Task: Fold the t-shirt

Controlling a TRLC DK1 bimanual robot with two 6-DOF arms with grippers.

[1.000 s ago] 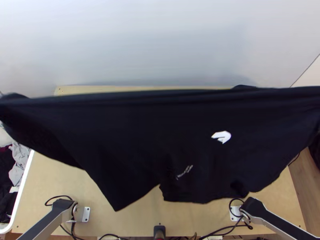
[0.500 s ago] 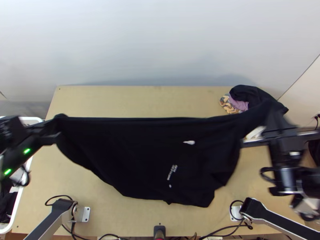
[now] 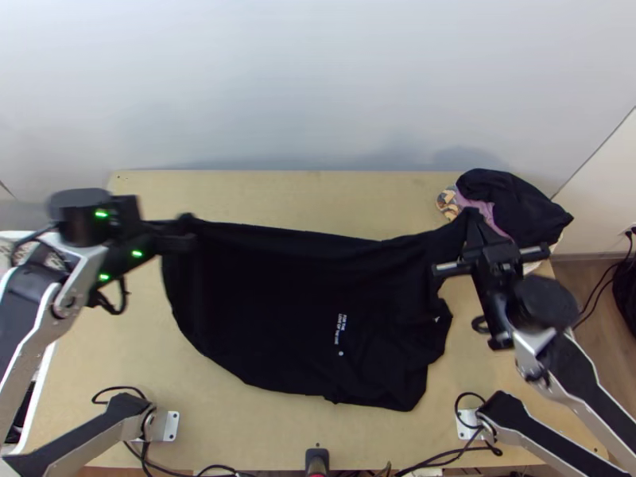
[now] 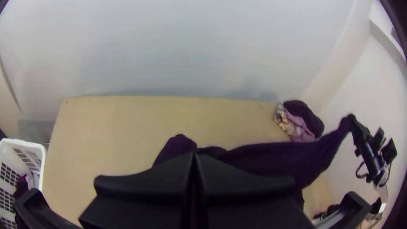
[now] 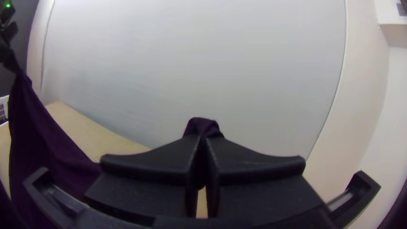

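In the top view, the left gripper [image 3: 184,232] and right gripper [image 3: 475,224] have drawn inward from either side since the previous frame, so the black t-shirt [image 3: 294,302] spans less width above the worktop [image 3: 262,195]. It sags between them, its white lettering now lower-centre right, with the white logo mostly lost in folds. A pile of clothes [image 3: 517,207] sits at the worktop's far right corner; pale wall [image 3: 318,87] rises behind, and wooden floor [image 3: 579,277] shows to the right.

In the left wrist view, the left gripper [image 4: 194,154] has its jaws pinching one end of the shirt's upper edge; a white basket [image 4: 36,146] holding clothes stands beside the worktop.

In the right wrist view, the right gripper [image 5: 202,139] has its jaws clamped on the other end.
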